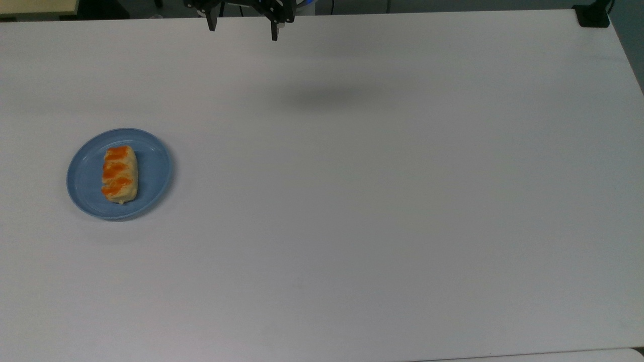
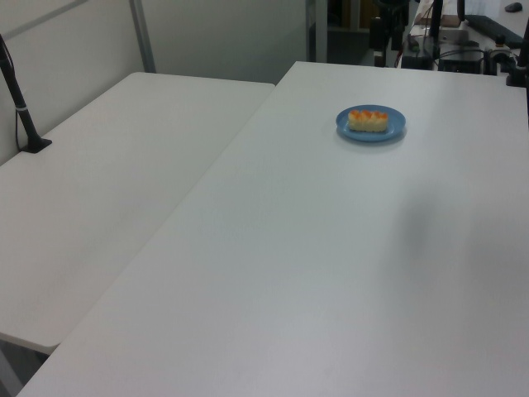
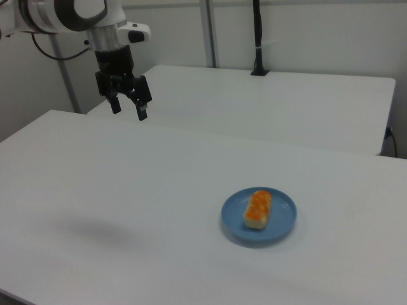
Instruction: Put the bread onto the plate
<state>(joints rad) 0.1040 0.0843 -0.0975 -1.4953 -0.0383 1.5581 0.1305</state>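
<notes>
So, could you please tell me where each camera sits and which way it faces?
Top view: overhead, looking down on the table; gripper at the top edge.
Left view: raised, off one end, looking along the table to the plate.
Right view: raised, across the table; arm and open gripper at upper left.
All three share the bread on the plate.
</notes>
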